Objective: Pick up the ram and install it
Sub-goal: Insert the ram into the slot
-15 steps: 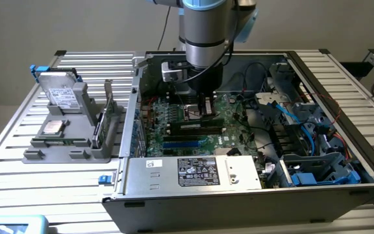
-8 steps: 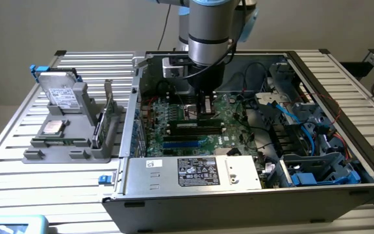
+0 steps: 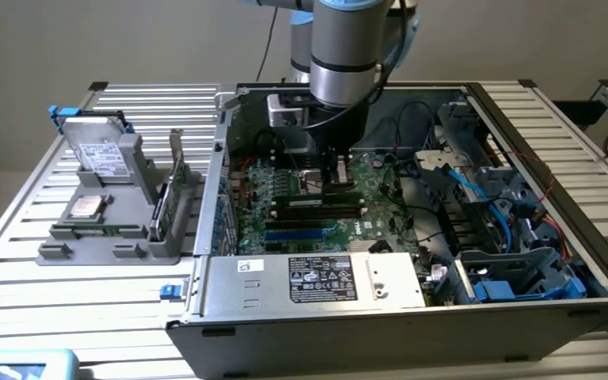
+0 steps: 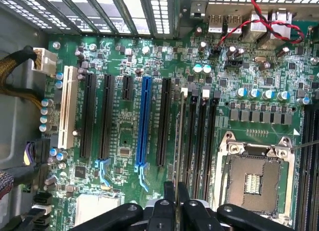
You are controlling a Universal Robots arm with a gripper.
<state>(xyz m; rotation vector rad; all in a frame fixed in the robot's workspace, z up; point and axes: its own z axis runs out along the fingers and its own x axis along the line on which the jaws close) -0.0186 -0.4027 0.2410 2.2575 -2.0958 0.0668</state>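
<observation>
— Where is the gripper (image 3: 336, 176)?

— Down inside the open computer case (image 3: 389, 344); the case stands on the slatted bench (image 3: 93, 309), towards its edge at the exterior view's right; the arm (image 3: 347, 47) comes down from above, near the case's far wall.

— And the jaws?

— Nearly together; in the wrist view the two black fingers (image 4: 168, 196) pinch a thin stick seen edge-on, which I take to be the ram (image 4: 178, 141).

— Where is it over the motherboard (image 4: 124, 141)?

— It lies along the row of black memory slots (image 4: 202, 141), at the one nearest the long black expansion slot (image 4: 162, 121); the empty processor socket (image 4: 254, 178) lies on the row's other side; I cannot tell whether the stick touches its slot or hangs just above it.

— Anything else on the bench?

— A grey tray (image 3: 82, 255) near the edge at the exterior view's left; a silvery processor chip (image 3: 85, 207) lies on it; an upright expansion card (image 3: 172, 182) stands at the tray's side nearest the case; a drive (image 3: 98, 146) rests at its far end.
</observation>
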